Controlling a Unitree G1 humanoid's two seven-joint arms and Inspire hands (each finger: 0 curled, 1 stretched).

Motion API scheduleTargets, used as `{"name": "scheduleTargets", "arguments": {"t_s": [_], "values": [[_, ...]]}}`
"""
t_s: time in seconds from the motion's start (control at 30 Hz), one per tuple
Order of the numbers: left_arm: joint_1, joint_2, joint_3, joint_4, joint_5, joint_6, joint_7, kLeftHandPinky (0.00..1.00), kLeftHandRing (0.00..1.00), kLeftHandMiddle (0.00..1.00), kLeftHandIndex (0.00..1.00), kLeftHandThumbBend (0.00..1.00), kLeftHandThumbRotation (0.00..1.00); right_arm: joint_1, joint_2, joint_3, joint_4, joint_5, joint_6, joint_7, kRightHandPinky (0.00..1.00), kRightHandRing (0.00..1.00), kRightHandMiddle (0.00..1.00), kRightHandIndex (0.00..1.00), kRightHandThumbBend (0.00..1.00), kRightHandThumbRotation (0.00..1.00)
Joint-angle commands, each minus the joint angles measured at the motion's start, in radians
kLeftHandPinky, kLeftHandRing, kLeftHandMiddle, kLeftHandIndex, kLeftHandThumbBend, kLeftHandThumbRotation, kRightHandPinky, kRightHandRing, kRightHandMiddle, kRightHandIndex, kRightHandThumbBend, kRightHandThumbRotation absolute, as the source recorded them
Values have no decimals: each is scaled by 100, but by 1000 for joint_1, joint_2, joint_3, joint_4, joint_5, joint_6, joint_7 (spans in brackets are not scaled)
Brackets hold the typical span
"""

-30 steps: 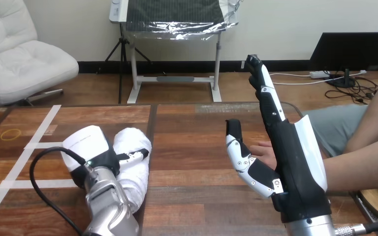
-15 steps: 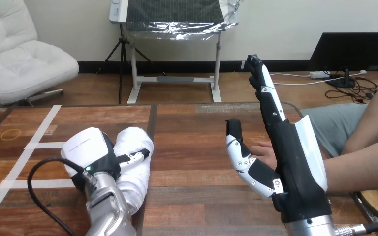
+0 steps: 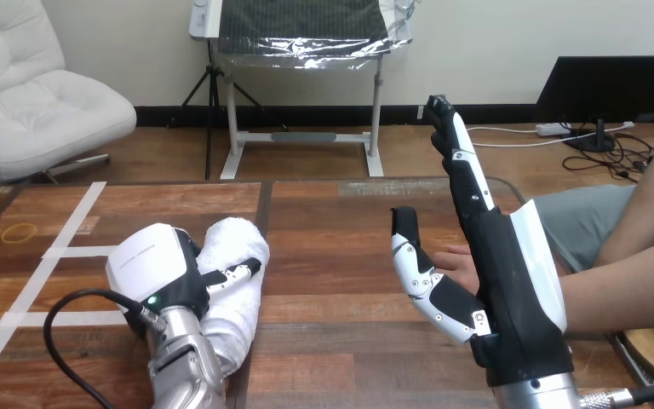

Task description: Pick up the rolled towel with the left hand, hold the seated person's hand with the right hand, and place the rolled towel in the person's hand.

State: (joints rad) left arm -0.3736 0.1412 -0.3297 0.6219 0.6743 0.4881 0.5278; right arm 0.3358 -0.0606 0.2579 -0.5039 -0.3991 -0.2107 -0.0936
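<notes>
Fingers [image 3: 237,273] of left hand [image 3: 157,268] curled round towel [image 3: 237,240], seemingly gripping; towel low at tabletop [image 3: 332,239] left, lifted or not, hard to tell. Right hand [image 3: 498,294] upright, straight, empty, just beside person's hand [image 3: 458,260], not holding it. Left to do: holding, handover. Since a second ago: left hand turned slightly with towel; right unmoved.
</notes>
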Motion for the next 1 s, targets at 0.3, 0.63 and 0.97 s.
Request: {"name": "scheduleTargets", "arguments": {"t_s": [0.3,0.63,0.97], "values": [[23,0,9,18,-12,-78,50,14,19,29,48,67,14,-34,15,-11,-22,16,-20,-9,100,100,100,100,0,0],[56,10,43,-3,-51,-242,107,17,23,33,49,65,10,-33,16,-11,-21,17,-16,-9,100,100,100,100,0,0],[128,-31,210,-24,-415,-790,-35,26,32,39,48,65,10,-35,17,-13,-18,11,-15,-13,100,100,100,100,0,0]]}}
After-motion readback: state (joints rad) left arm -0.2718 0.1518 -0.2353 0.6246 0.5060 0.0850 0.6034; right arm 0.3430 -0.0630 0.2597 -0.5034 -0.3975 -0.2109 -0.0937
